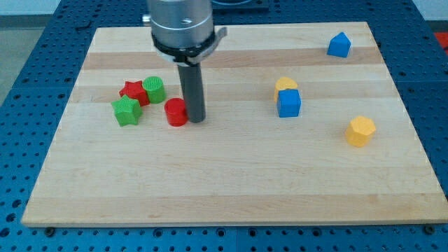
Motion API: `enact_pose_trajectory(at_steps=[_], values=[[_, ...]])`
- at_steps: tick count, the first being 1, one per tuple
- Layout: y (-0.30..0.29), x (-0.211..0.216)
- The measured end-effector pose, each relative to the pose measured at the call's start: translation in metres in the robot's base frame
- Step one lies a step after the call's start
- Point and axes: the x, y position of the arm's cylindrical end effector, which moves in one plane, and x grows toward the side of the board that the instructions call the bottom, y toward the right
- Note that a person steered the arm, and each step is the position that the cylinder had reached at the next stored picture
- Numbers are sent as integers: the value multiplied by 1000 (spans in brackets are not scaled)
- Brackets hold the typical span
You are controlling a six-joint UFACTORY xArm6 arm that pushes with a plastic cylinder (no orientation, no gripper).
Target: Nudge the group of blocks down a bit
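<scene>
Now my tip (pixel 195 119) touches red cylinder (pixel 176 112) on its view-right side. Red star (pixel 132 92), green cylinder (pixel 155 89), green star (pixel 127 110) cluster left of red cylinder on counter (pixel 224 189). No pincer fitted.

Pale wooden board (pixel 231 189) (striped grain), blue perforated table (pixel 21 105) around it, even light

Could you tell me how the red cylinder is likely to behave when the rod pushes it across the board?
The red cylinder stands on its flat end, so it will probably slide rather than roll. It looks squat, so tipping seems unlikely. My tip sits at its right, against it or nearly so, and its round side may let it slip aside.
</scene>
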Motion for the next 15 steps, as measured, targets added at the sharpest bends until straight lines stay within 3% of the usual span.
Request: enact_pose_trajectory(at_steps=[2, 5, 6, 8, 11, 15], values=[[-36, -7], [-27, 3], [-17, -6], [12, -67], [-42, -101], [-74, -99]])
